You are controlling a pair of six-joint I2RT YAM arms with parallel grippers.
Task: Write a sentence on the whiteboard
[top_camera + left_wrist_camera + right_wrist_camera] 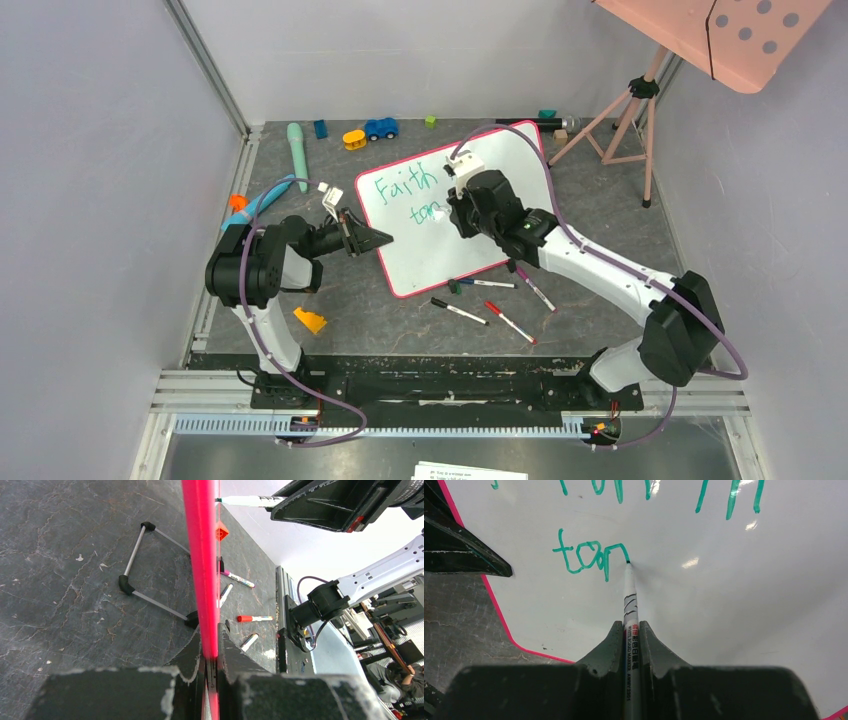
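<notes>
The whiteboard with its pink-red rim lies tilted mid-table. Green writing, the sentence, reads "Faith" on one line and "tan" beneath it. My left gripper is shut on the board's left rim, seen edge-on in the left wrist view. My right gripper is shut on a white green-tipped marker. The marker's tip touches the board at the end of the last green stroke. From above, the right gripper hangs over the board's middle.
Several loose markers lie off the board's near edge. An orange block sits front left. Toys, a blue car and a mint wand line the back. A pink tripod stands at the back right.
</notes>
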